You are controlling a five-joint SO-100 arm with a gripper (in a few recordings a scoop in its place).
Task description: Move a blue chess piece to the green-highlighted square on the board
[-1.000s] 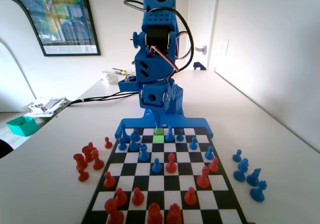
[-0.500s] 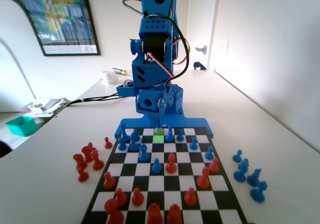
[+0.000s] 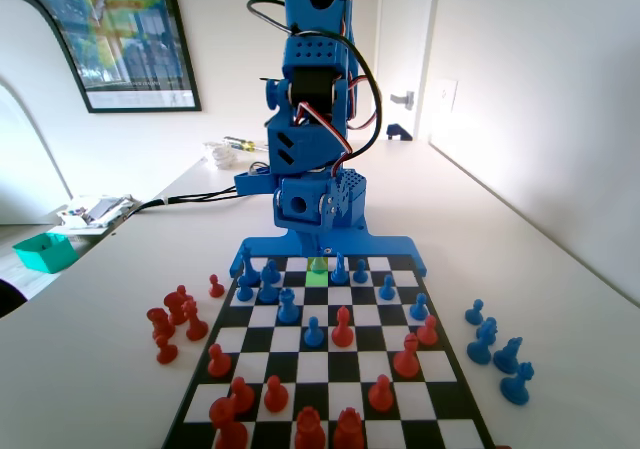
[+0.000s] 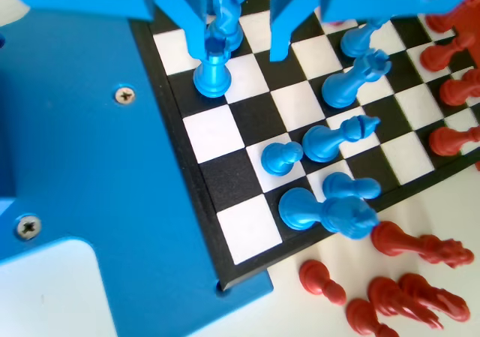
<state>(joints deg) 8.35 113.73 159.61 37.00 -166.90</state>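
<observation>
Low over board (image 4: 247, 119), gripper (image 4: 238, 52) stood with jaws parted, blue chess piece (image 4: 217, 48) against left jaw, ungripped.

The arm (image 3: 312, 119) at the top centre of the fixed view is built from bright blue plastic blocks stacked one on another. A black servo body sits in its middle, and one upper block has a row of small round holes. Black cables loop out on both sides, with thinner red and white wires crossing the front. In the wrist view the gripper (image 4: 240, 48) shows two smooth blue jaws hanging from the top edge.
</observation>
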